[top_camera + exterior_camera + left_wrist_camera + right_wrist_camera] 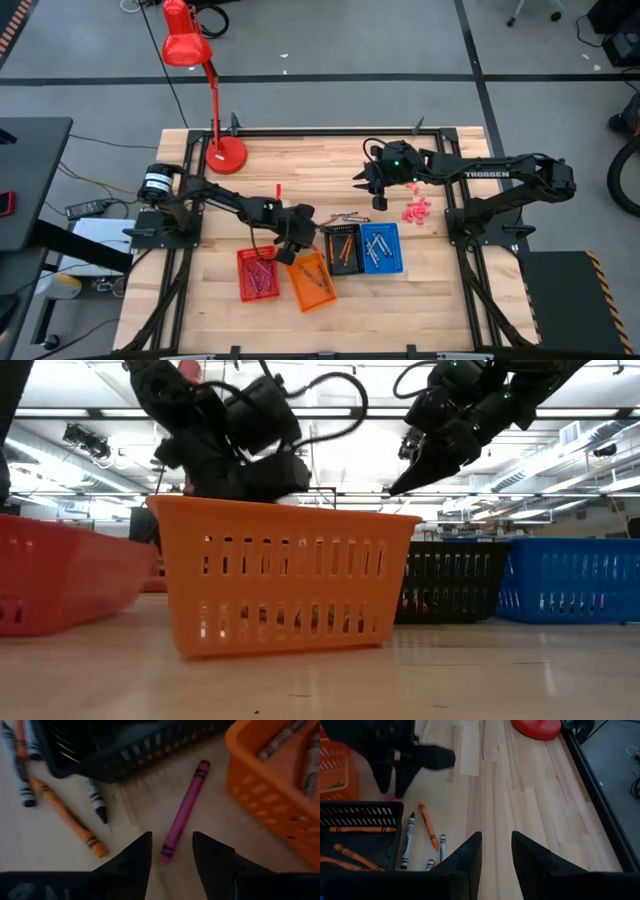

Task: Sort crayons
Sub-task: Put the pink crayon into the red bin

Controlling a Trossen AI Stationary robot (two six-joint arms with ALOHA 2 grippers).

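1 magenta crayon [184, 810] lies between black basket [125, 755] and orange basket [270, 785]; left gripper [170, 852] open above it.

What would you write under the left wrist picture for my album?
Open left pincer poised over a magenta crayon between black basket and orange basket.

A robotics lab: around the wooden surface [260, 170] lie grey floor, loose cables [85, 180] and, overhead, strip lights [545, 460].

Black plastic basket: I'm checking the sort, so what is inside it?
Black plastic basket: orange crayons lie inside, seen from the right wrist. Its near part is cut off by the picture's edge.
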